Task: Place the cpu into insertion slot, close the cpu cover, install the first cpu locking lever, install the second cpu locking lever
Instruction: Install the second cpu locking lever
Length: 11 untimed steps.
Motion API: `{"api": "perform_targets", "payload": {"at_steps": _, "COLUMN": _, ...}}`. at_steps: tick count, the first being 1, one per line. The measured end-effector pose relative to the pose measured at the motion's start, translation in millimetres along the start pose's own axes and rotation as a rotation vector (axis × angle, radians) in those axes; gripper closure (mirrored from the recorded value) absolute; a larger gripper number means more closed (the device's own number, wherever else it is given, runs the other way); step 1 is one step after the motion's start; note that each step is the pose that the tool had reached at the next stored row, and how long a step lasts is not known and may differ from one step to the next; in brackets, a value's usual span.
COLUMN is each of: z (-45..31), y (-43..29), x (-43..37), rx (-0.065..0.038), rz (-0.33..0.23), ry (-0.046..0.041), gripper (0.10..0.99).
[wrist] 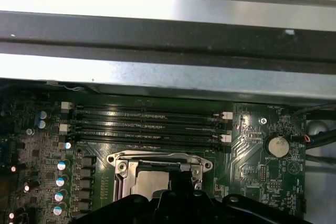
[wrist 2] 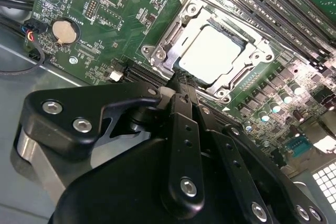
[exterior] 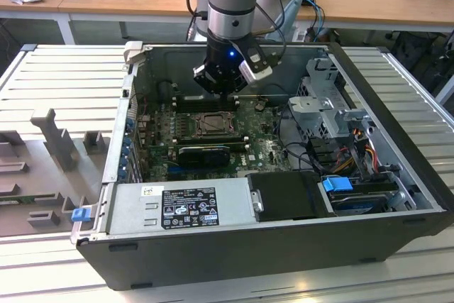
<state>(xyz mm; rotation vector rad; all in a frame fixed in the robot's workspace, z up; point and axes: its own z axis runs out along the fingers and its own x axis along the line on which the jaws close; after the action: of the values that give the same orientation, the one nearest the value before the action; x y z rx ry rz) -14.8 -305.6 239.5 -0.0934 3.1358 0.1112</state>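
Second wrist view gives the closest look at the work: the cpu [wrist 2: 214,52], pale and square, lies flat inside the insertion slot [wrist 2: 157,51] on the green motherboard [wrist 2: 105,30]. The cpu cover [wrist 2: 255,56], a silvery metal frame, lies closed around the chip, and the chip shows through its central window. The gripper [wrist 2: 181,83] is just beside one edge of the socket, and its black fingers [wrist 2: 185,100] appear pressed together into one narrow tip. It holds nothing; the tip is at the rim of the cover, but I cannot tell if it really touches the metal. A round coin battery [wrist 2: 65,30] sits on the board, well apart from the socket.

In the first wrist view the same socket [wrist: 157,169] is seen just beside the long black memory slots [wrist: 147,124], and the gripper [wrist: 181,179] stands at the side of the frame. The coin battery [wrist: 277,146] is near the edge of the board there.

In the exterior view the arm [exterior: 230,5] comes down into the open computer case [exterior: 397,140], and the gripper [exterior: 221,90] hangs just above the socket [exterior: 213,124] in the middle of the board. A grey power supply [exterior: 181,204] lies along the near wall of the case.
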Motion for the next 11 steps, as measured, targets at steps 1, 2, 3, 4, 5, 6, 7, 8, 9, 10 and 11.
{"api": "perform_targets", "payload": {"at_steps": 1, "z": -0.1, "y": 0.0, "x": 0.0, "rx": 0.000, "rz": 0.000, "ry": 0.0000, "gripper": 0.980}}
{"api": "perform_targets", "payload": {"at_steps": 2, "z": -0.6, "y": 0.0, "x": 0.0, "rx": 0.000, "rz": 0.000, "ry": 0.0000, "gripper": 0.980}}
{"api": "perform_targets", "payload": {"at_steps": 3, "z": -1.0, "y": 0.1, "x": 0.0, "rx": 0.000, "rz": 0.000, "ry": 0.0000, "gripper": 0.980}}
{"api": "perform_targets", "payload": {"at_steps": 4, "z": -1.1, "y": 0.0, "x": 0.0, "rx": 0.000, "rz": 0.000, "ry": 0.0000, "gripper": 0.980}}
{"api": "perform_targets", "payload": {"at_steps": 5, "z": -1.1, "y": 0.0, "x": 0.0, "rx": 0.000, "rz": 0.000, "ry": -0.0001, "gripper": 0.980}}
{"api": "perform_targets", "payload": {"at_steps": 6, "z": -1.3, "y": -0.4, "x": 0.0, "rx": 0.000, "rz": 0.000, "ry": 0.0000, "gripper": 0.980}}
{"api": "perform_targets", "payload": {"at_steps": 7, "z": -1.3, "y": -0.7, "x": 0.0, "rx": 0.000, "rz": 0.000, "ry": 0.0000, "gripper": 0.980}}
{"api": "perform_targets", "payload": {"at_steps": 8, "z": -1.3, "y": -1.0, "x": 0.1, "rx": 0.000, "rz": 0.000, "ry": 0.0000, "gripper": 0.980}}
{"api": "perform_targets", "payload": {"at_steps": 9, "z": -1.4, "y": -1.6, "x": 0.1, "rx": 0.000, "rz": 0.000, "ry": 0.0001, "gripper": 0.980}}
{"api": "perform_targets", "payload": {"at_steps": 10, "z": -1.4, "y": -2.1, "x": 0.1, "rx": 0.000, "rz": 0.000, "ry": 0.0000, "gripper": 0.980}}
{"api": "perform_targets", "payload": {"at_steps": 11, "z": -1.5, "y": -3.0, "x": 0.2, "rx": 0.000, "rz": 0.000, "ry": 0.0000, "gripper": 0.980}}
